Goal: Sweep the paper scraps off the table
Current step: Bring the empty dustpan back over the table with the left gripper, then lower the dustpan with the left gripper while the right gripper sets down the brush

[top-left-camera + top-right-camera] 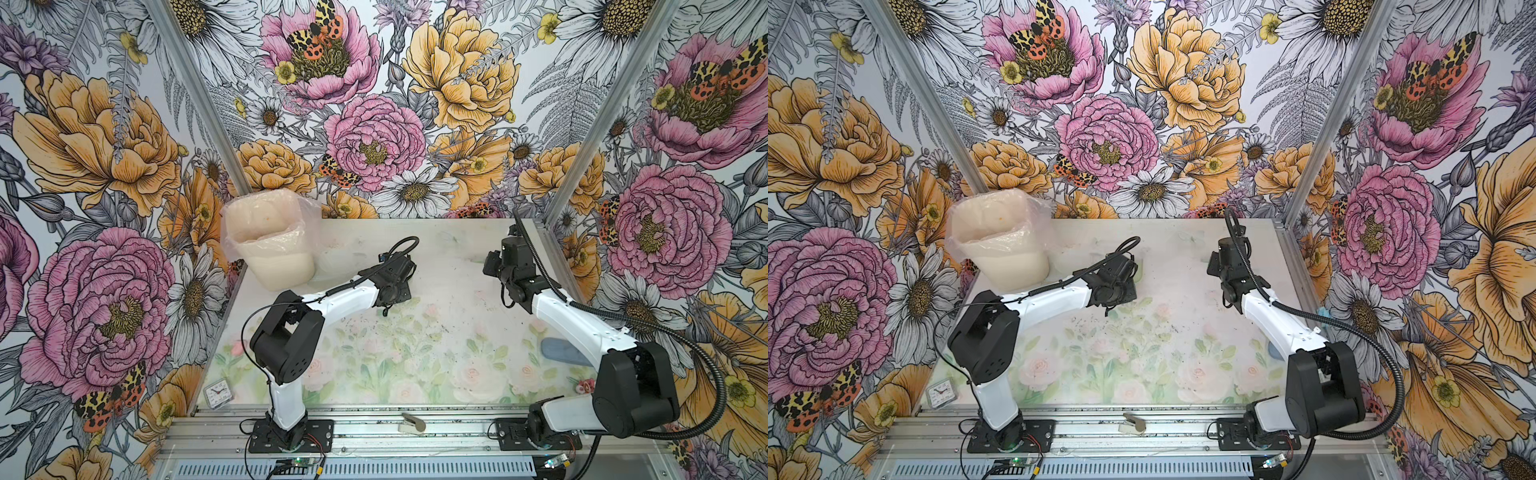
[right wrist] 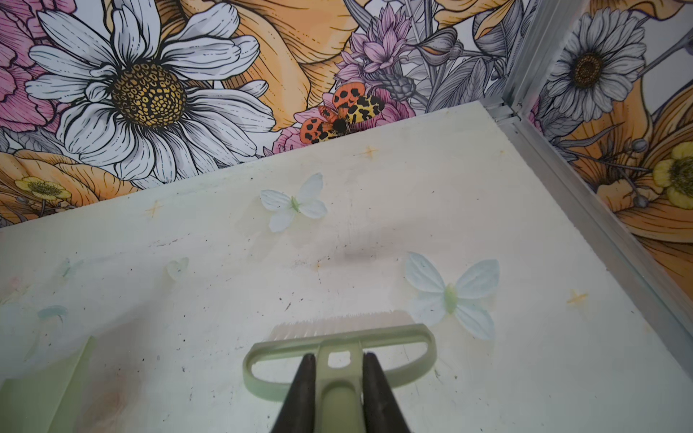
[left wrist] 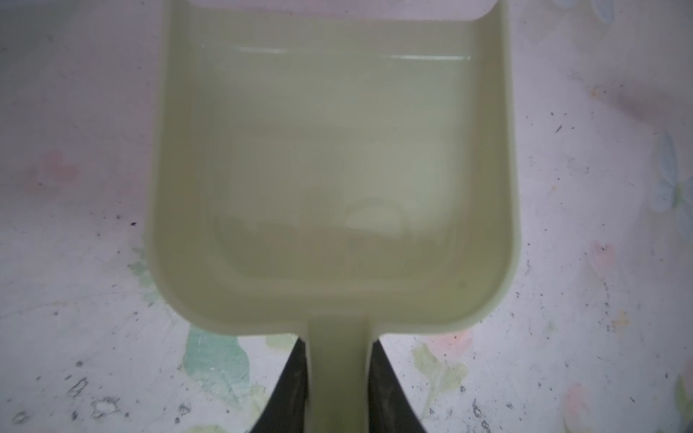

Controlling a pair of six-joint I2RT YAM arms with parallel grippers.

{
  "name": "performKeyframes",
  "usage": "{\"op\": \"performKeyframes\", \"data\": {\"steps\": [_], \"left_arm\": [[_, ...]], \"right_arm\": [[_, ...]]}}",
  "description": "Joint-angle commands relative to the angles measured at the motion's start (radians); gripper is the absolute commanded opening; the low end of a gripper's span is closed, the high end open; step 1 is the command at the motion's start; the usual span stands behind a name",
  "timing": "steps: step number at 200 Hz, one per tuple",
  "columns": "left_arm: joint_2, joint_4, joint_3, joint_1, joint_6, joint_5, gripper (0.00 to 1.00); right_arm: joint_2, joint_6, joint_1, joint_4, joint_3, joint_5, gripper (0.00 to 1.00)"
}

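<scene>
Right, both arms are reaching out over the far half of the surface [image 1: 449, 249]. The left gripper [image 3: 337, 360] is pinched on the handle of the pale green dustpan [image 3: 337, 150], one dark finger on either side. The pan's mouth points away from the wrist. Its tray shows only a faint brownish smear, too blurred to name. In both top views that wrist sits near the plastic-lined bin [image 1: 270, 249], which stands in the far left corner.

Over to the right gripper [image 2: 337, 360]. It's clamped on the stem of the green brush [image 2: 393, 335], with the bristles aimed toward the far wall and clear of the aluminium corner post. I can't tell whether the bristles touch the surface. The two tools are apart.

What look like red and pink paper scraps [image 1: 584, 387] sit at the near right edge. They're tucked just beside the right arm's elbow, partly hidden and well away from both brush and dustpan. A blue oblong object [image 1: 565, 352] lies beside that forearm. A small clock [image 1: 215, 392] rests at the near left corner.
</scene>
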Motion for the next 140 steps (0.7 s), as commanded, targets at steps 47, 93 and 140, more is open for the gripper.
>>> {"op": "performKeyframes", "data": {"steps": [47, 93, 140], "left_arm": [[0.155, 0.048, 0.136, -0.027, -0.015, 0.051, 0.00], [0.190, 0.049, 0.172, -0.048, -0.023, 0.063, 0.00], [0.200, 0.049, 0.181, -0.057, -0.027, 0.067, 0.10]], "right_arm": [[0.104, 0.065, -0.004, 0.171, -0.046, 0.033, 0.00], [0.124, 0.075, 0.007, 0.188, -0.085, 0.036, 0.00], [0.142, 0.089, 0.022, 0.185, -0.120, 0.037, 0.00]]}}
